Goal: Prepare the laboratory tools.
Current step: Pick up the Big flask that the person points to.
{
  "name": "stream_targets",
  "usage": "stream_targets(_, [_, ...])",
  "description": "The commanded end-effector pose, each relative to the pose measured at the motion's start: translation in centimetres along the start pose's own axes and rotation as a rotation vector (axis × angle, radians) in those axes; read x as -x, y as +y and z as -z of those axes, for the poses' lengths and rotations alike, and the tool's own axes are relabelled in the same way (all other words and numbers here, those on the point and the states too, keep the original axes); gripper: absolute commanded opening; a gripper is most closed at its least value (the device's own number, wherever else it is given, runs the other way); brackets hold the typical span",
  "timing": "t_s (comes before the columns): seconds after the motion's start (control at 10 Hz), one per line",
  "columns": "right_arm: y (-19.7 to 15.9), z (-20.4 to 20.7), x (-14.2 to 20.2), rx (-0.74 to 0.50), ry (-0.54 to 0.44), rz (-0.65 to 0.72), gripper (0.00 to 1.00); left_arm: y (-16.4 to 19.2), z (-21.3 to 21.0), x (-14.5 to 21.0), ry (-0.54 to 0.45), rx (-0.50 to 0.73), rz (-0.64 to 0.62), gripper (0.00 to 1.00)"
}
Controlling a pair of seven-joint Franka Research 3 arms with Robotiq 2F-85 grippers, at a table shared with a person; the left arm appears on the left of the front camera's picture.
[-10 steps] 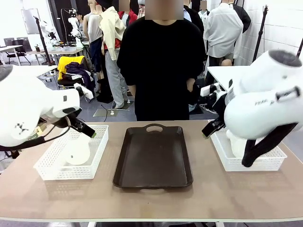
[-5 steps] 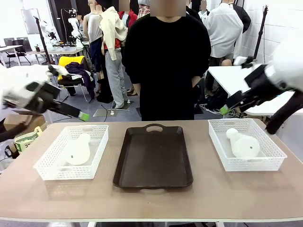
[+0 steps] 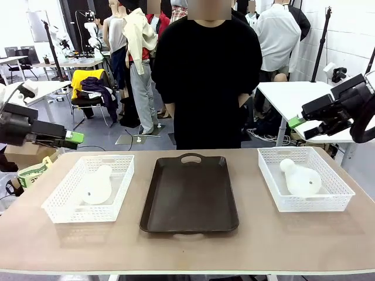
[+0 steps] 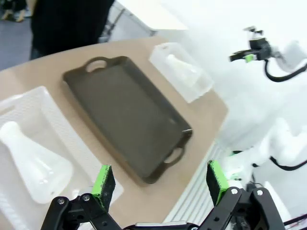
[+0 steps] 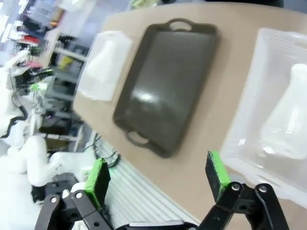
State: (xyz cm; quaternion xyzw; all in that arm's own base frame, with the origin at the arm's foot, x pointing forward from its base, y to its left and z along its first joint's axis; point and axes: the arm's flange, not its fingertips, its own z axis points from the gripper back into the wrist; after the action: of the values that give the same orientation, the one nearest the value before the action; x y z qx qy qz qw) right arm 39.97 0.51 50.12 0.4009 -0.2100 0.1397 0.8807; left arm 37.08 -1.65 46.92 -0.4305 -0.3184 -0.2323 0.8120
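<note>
Surface (image 3: 187, 249): dark brown tray (image 3: 189, 196) at its middle, one handle toward the far edge.
Left edge: left basket (image 3: 58, 214) holds the left flask (image 3: 95, 187), lying down.
Right edge: right basket (image 3: 310, 205) holds the right flask (image 3: 302, 179), lying down.
Arms: left gripper (image 3: 75, 138) and right gripper (image 3: 296, 123) raised off the surface's side edges, clear of both baskets.
Far edge: person (image 3: 202, 82) in black, standing.

Busy lab space: worktable (image 3: 293, 240), tripod stands (image 3: 321, 41), cluttered benches (image 3: 82, 61), clothed mannequins behind
</note>
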Motion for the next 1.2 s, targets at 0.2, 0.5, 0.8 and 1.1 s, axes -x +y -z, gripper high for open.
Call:
stream_targets(0.2, [-3.4, 2.2, -1.8, -0.179, 0.127, 0.103, 1.00, 2.8, 0.8, 0.9, -0.102, 0.228, -0.195, 1.00])
stream_targets(0.5, [-4.7, 3.2, -1.5, -0.236, 0.153, 0.149, 1.00, 4.3, 1.1, 1.7, -0.162, 0.375, -0.308, 1.00])
stream_targets(0.8, [-5.9, 3.7, -1.6, -0.281, 0.165, 0.183, 1.00, 5.0, 2.1, 2.4, -0.020, 0.371, -0.446, 1.00])
stream_targets(1.1, [-6.1, 3.5, -1.6, -0.323, 0.164, 0.203, 1.00, 4.9, 2.6, 2.1, 0.018, 0.398, -0.487, 1.00])
